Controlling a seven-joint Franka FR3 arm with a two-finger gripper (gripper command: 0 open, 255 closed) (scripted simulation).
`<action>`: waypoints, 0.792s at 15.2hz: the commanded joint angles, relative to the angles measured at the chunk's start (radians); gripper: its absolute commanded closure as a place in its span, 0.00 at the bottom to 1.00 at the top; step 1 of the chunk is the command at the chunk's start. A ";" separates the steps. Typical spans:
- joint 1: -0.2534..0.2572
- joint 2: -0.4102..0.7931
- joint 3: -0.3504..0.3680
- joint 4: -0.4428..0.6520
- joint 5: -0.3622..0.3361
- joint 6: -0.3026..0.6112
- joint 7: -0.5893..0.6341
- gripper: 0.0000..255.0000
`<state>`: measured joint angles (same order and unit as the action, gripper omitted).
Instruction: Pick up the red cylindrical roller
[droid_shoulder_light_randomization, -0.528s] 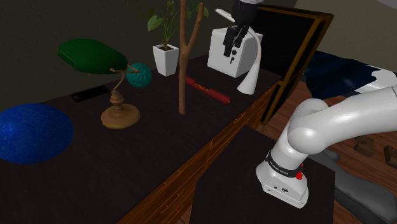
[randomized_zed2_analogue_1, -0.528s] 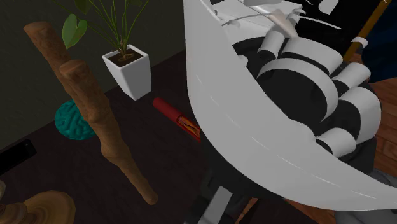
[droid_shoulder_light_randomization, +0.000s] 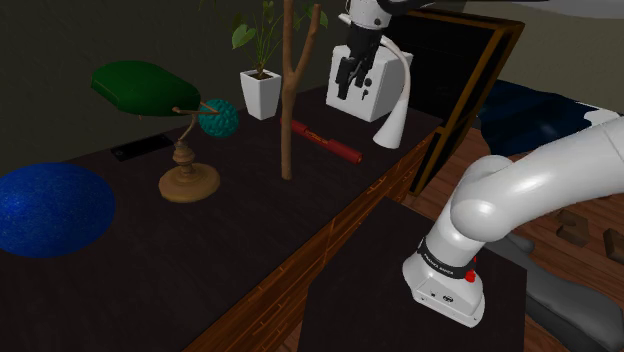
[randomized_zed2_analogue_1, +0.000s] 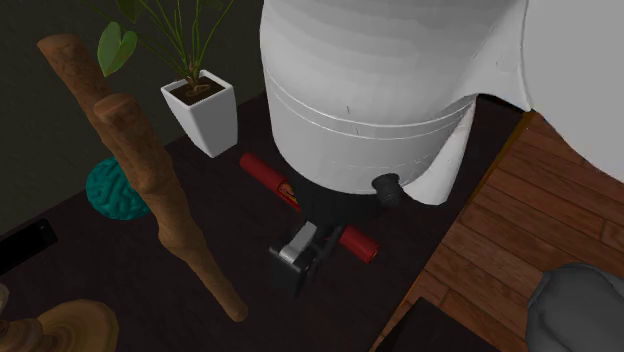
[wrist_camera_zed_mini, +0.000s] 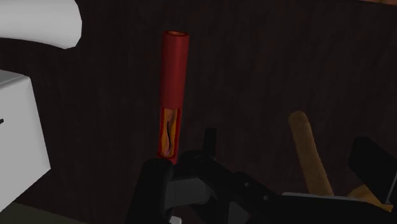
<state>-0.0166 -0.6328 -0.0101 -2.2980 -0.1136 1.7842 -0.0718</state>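
Observation:
The red cylindrical roller (droid_shoulder_light_randomization: 325, 142) lies flat on the dark table (droid_shoulder_light_randomization: 230, 260), between a wooden branch and a white box. Its middle has an orange patch (wrist_camera_zed_mini: 168, 132); the roller (wrist_camera_zed_mini: 174, 76) stretches away from the hand in the wrist view. My black gripper (droid_shoulder_light_randomization: 346, 92) hangs well above the table, over the roller's far half, fingers pointing down and standing apart with nothing between them. In the second exterior view the gripper (randomized_zed2_analogue_1: 303, 255) shows just beside the roller (randomized_zed2_analogue_1: 262, 172), whose middle is hidden by my white arm.
A white box (droid_shoulder_light_randomization: 372, 92) and a curved white stand (droid_shoulder_light_randomization: 396, 110) rise just behind the roller. An upright branch (droid_shoulder_light_randomization: 288, 100), a white planter (droid_shoulder_light_randomization: 261, 92), a teal ball (droid_shoulder_light_randomization: 218, 118), a green lamp (droid_shoulder_light_randomization: 140, 88) and a blue disc (droid_shoulder_light_randomization: 50, 208) stand further along the shoulder view's left.
The gripper has shifted toward the shoulder view's left and dropped a little, now over the roller. The arm swung across the second exterior view, uncovering the roller's lower end.

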 joint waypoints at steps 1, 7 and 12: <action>-0.010 0.050 -0.026 -0.004 -0.002 0.050 -0.014 0.00; -0.033 0.231 -0.095 0.017 0.009 0.191 -0.053 0.00; -0.048 0.400 -0.147 0.067 0.041 0.291 -0.096 0.00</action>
<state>-0.0629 -0.2714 -0.1484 -2.2406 -0.0808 2.0503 -0.1614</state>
